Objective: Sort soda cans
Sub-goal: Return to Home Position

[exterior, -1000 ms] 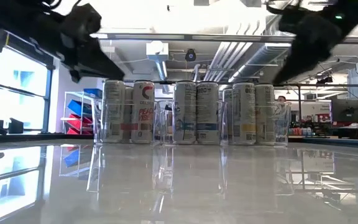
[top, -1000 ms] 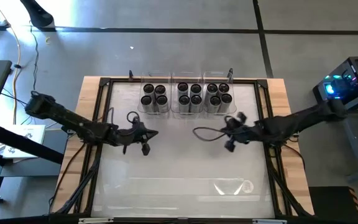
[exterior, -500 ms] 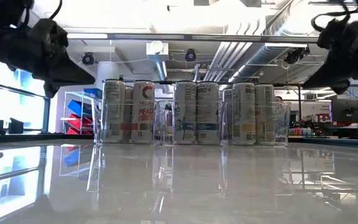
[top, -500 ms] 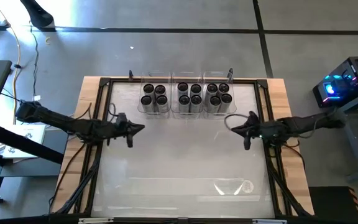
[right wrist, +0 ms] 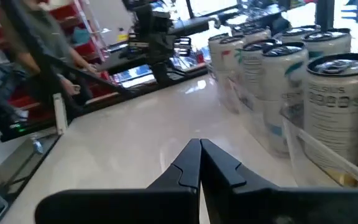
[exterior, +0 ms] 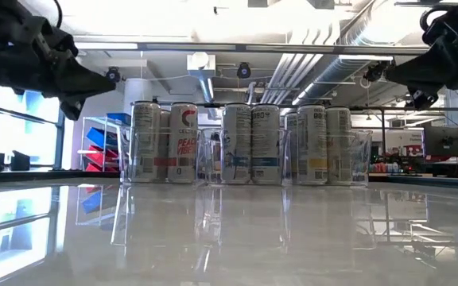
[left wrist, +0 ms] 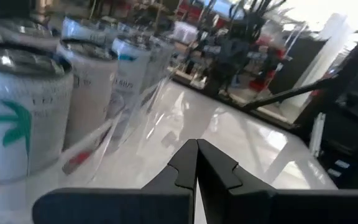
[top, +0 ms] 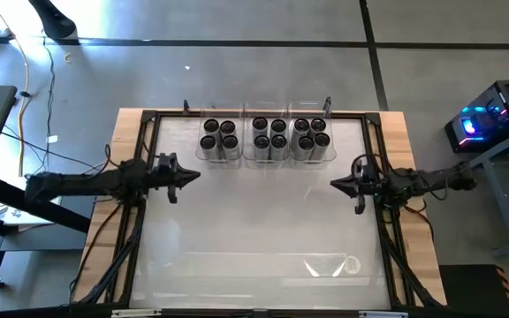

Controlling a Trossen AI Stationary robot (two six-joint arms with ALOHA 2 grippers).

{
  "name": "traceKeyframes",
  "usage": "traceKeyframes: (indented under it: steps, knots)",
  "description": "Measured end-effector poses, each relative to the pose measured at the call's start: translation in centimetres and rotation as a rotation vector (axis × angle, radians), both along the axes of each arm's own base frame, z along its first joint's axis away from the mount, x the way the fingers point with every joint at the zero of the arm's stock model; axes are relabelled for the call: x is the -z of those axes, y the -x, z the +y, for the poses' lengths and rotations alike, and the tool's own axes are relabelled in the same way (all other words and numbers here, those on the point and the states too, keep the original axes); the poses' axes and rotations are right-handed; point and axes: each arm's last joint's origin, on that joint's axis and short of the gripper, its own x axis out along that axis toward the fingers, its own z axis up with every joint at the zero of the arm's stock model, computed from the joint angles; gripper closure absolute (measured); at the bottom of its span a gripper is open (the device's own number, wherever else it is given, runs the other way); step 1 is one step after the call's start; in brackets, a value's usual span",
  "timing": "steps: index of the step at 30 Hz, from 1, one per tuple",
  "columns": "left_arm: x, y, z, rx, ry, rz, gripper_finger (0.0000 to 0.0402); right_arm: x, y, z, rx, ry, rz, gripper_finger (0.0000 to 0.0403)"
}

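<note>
The twelve soda cans stand upright, four apiece, inside three clear trays set side by side; the left gripper hangs on the near side of the trays, by their left end, its fingers pressed together on nothing; the right gripper hangs on the near side, by their right end, fingers likewise clenched and empty.

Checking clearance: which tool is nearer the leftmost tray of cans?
Left. The left tool sits off a corner of the leftmost tray; the right tool is past the rightmost tray.
</note>
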Motion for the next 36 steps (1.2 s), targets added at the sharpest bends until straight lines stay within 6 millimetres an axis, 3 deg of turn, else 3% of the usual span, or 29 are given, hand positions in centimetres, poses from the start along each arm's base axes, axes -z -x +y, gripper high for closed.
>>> traceKeyframes:
  steps: [8, 19, 36]
  knots:
    - [-0.6, 0.7, 1.3, 0.003, -0.06, -0.061, 0.0401, 0.9, -0.9, 0.4, -0.142, 0.069, -0.155, 0.0403]
    - [-0.6, 0.7, 0.6, 0.066, -0.209, -0.038, 0.0401, 0.8, -0.9, 0.2, -0.084, 0.127, -0.151, 0.0403]
    - [-0.7, 0.6, 0.5, 0.055, -0.178, -0.046, 0.0401, 1.0, -0.9, 0.3, -0.18, 0.12, -0.143, 0.0403]
